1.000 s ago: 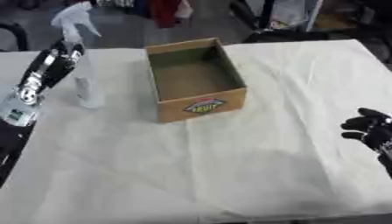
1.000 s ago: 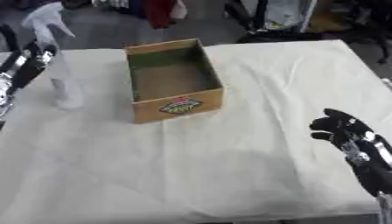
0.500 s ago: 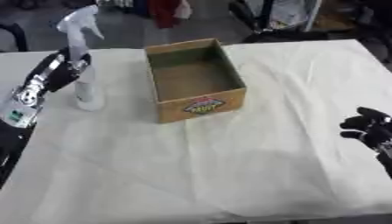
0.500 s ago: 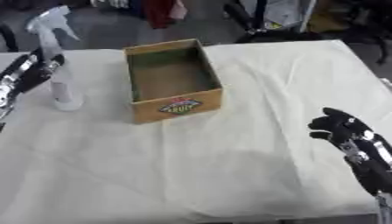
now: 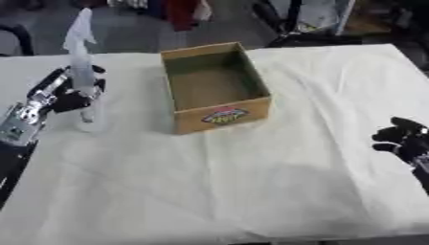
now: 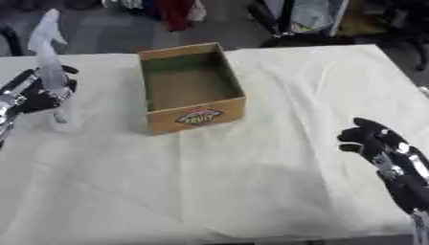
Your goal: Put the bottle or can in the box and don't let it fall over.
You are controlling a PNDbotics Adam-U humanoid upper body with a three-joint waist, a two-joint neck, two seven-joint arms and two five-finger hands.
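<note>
A clear spray bottle [image 5: 89, 114] with a white trigger head stands upright on the white cloth at the left, a short way left of the box. My left hand [image 5: 69, 94] comes in from the left edge, and its fingers and thumb are curled round the bottle's body. The open cardboard box [image 5: 221, 115] sits in the middle of the table with a fruit label on its near wall and nothing inside. My right hand [image 6: 374, 141] rests at the right edge, about halfway down, fingers relaxed, holding nothing.
A white cloth [image 5: 251, 182] covers the whole table, wrinkled in front of the box. Dark chairs and hanging clothes [image 5: 180, 12] stand beyond the far edge.
My left hand has moved in from beside the bottle and closed its fingers round the body. The bottle still stands in about the same spot. The right hand has not moved.
</note>
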